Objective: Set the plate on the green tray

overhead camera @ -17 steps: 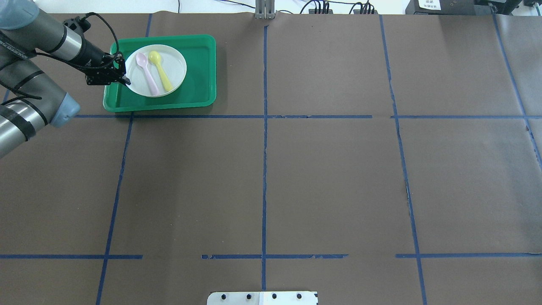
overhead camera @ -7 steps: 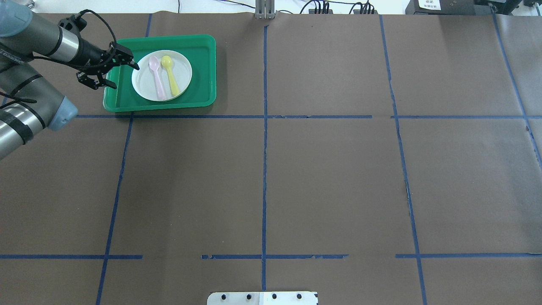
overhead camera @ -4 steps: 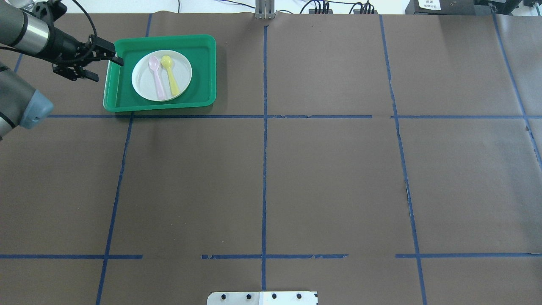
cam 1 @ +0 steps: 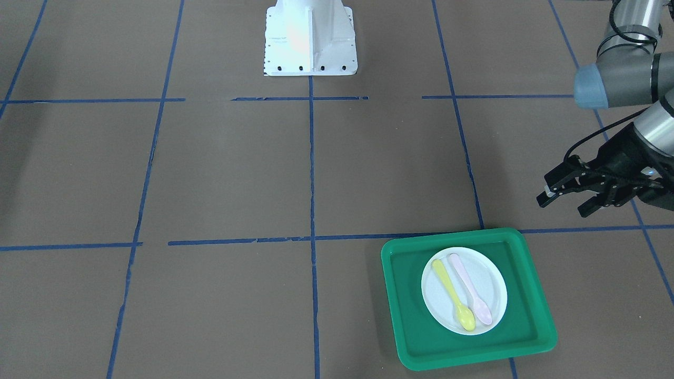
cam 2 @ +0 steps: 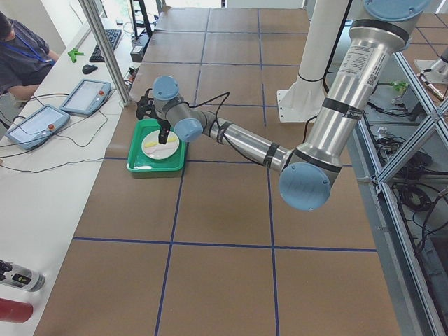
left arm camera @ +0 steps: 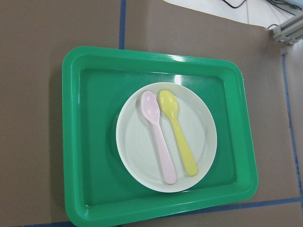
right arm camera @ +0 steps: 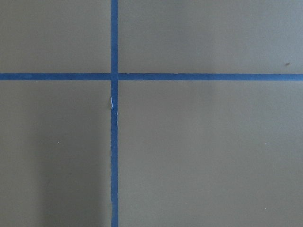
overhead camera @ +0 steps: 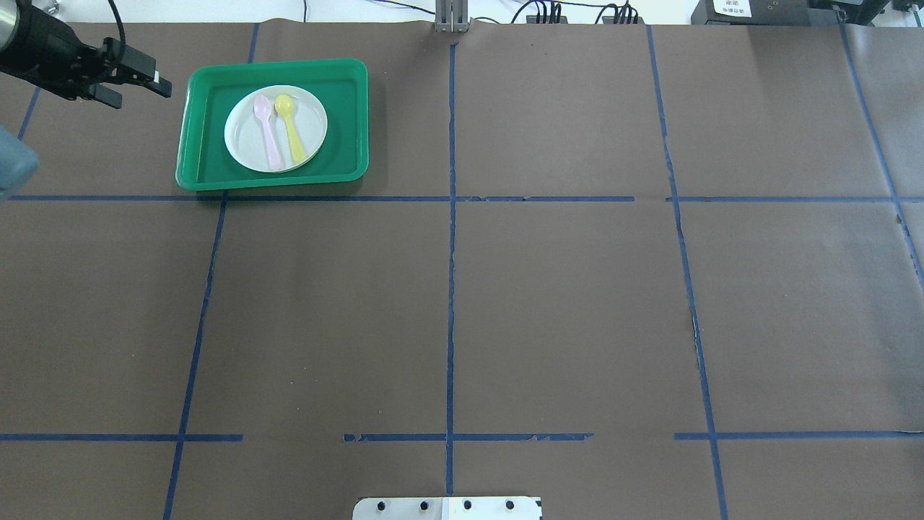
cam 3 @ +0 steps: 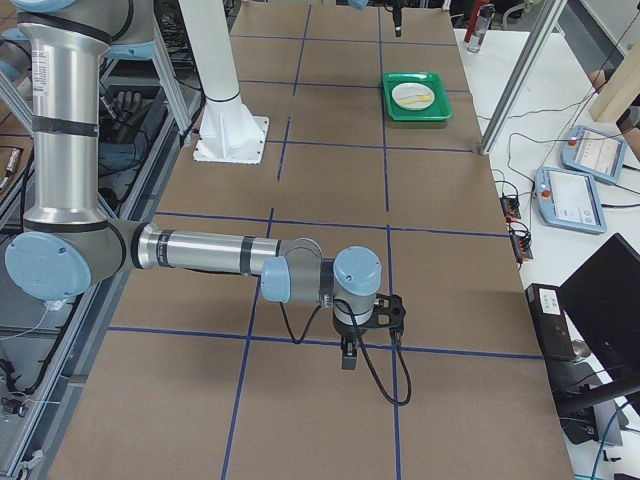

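Observation:
The small white plate (overhead camera: 242, 134) lies flat inside the green tray (overhead camera: 343, 108) at the table's far left, with a pink spoon (overhead camera: 264, 132) and a yellow spoon (overhead camera: 291, 128) on it. My left gripper (overhead camera: 137, 87) is open and empty. It hangs left of the tray, apart from it, as the front view (cam 1: 564, 205) also shows. The left wrist view looks down on the plate (left arm camera: 201, 137) and the tray (left arm camera: 72, 142). My right gripper (cam 3: 350, 348) shows only in the exterior right view, well above bare table far from the tray. It is open.
The robot's white base (cam 1: 309, 37) stands at the table's near middle. Blue tape lines cross the brown table cover. A metal post (cam 2: 105, 49) stands by the tray's corner. Tablets (cam 2: 85, 96) and an operator (cam 2: 21, 56) are beyond the table's far edge.
My left gripper let go of the plate's rim, opened and drew back to the left, clear of the tray. The plate settled flat in the tray.

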Robot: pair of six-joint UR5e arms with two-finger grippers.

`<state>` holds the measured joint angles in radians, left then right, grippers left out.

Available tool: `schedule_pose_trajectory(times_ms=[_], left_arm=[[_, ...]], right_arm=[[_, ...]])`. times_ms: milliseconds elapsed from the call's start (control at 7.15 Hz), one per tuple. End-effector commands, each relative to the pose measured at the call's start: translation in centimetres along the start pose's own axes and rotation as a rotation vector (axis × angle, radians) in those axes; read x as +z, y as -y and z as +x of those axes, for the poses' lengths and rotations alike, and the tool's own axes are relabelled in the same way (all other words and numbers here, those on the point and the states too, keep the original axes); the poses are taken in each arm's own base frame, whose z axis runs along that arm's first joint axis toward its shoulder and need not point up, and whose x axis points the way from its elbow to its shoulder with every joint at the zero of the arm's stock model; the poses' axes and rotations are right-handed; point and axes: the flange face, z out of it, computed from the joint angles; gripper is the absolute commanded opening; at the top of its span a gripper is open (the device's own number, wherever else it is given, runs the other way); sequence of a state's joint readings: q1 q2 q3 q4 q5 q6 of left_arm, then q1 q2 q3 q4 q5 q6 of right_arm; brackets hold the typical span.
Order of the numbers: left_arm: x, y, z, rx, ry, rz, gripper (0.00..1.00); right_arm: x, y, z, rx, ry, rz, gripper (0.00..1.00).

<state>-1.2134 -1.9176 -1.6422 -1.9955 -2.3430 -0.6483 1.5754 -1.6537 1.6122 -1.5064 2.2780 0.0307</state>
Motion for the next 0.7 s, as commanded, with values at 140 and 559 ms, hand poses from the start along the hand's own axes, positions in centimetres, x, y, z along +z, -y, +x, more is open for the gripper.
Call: schedule_pose_trajectory(times_ms=[140,559], left_arm=[[-1.8,-4.1,-6.8,0.261,0.250,-0.095,1.00],[-5.4,-12.0,-20.3,0.091,0.283,-0.173,1.00]], right_arm=[[0.0,0.0,0.0,-0.001,0.000,0.001,1.00],[0.0,0.0,0.0,-0.001,0.000,0.001,1.00]])
